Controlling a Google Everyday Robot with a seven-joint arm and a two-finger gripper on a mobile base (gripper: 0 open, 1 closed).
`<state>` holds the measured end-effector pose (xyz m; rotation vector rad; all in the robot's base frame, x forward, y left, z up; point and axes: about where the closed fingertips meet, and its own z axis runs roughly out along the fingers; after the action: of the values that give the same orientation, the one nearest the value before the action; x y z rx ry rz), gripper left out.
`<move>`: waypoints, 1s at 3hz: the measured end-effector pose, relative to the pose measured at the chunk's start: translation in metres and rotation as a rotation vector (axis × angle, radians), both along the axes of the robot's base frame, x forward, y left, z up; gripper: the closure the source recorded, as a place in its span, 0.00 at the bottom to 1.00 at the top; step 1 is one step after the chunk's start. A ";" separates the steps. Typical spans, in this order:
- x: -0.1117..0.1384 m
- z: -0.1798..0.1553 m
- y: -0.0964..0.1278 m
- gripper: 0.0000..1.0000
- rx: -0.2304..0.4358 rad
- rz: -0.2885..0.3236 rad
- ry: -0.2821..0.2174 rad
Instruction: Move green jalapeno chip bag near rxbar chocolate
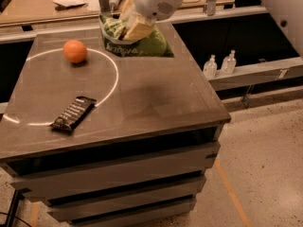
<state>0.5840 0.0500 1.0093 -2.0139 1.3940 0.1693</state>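
Observation:
The green jalapeno chip bag (142, 44), crinkly green with white lettering, hangs above the back middle of the table. My gripper (132, 27) is shut on its upper part, and my white arm comes in from the top of the camera view. The rxbar chocolate (74, 113), a slim dark bar with pale lettering, lies flat at the front left of the table (156, 103), on the white circle line. The bag is well apart from the bar, to its back right.
An orange (75, 51) sits at the back left inside the white circle (113, 74). Two small clear bottles (220, 64) stand on a lower shelf to the right. A cluttered bench runs along the back. The table's right edge drops to the floor.

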 end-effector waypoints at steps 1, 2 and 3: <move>0.010 -0.013 0.036 1.00 0.009 -0.006 0.050; 0.020 -0.028 0.061 1.00 0.024 -0.025 0.091; 0.022 -0.045 0.079 0.82 0.030 -0.041 0.124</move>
<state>0.6065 0.1292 0.9648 -1.9772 1.4986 0.3000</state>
